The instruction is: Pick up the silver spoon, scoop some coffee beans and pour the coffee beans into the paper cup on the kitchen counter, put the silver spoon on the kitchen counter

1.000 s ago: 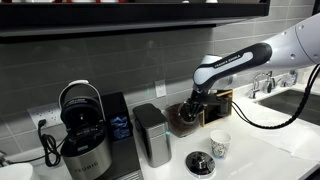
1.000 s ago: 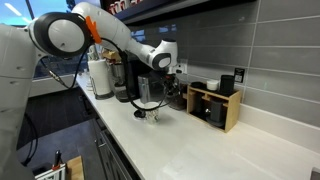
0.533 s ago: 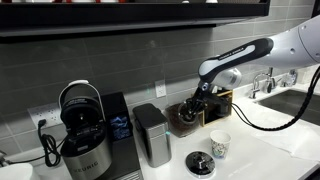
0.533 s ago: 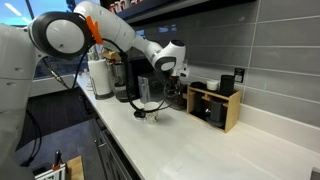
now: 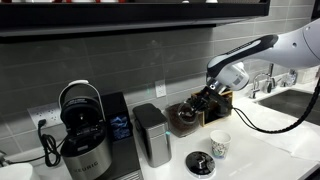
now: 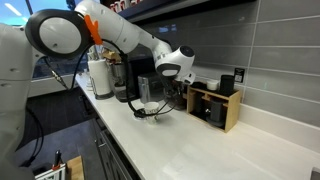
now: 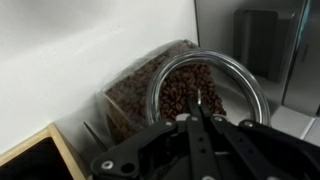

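Observation:
My gripper (image 5: 206, 99) hovers just above the mouth of the clear glass jar of coffee beans (image 5: 183, 119). In the wrist view the fingers (image 7: 199, 118) are shut on the thin handle of the silver spoon (image 7: 198, 101), which points into the open jar of coffee beans (image 7: 185, 92). The spoon's bowl is hidden. The white paper cup (image 5: 219, 145) stands on the white kitchen counter (image 5: 255, 150), in front of the jar. The arm also shows in an exterior view, with the gripper (image 6: 181, 86) by the jar.
A flat black disc (image 5: 200, 163) lies left of the cup. A grey metal canister (image 5: 151, 134) and a coffee machine (image 5: 82, 135) stand to the left. A wooden box (image 6: 214, 105) sits against the tiled wall. The counter (image 6: 225, 150) runs on beyond it.
My gripper has turned in place at the jar's mouth, with the spoon still held. The cup, jar and disc have not moved.

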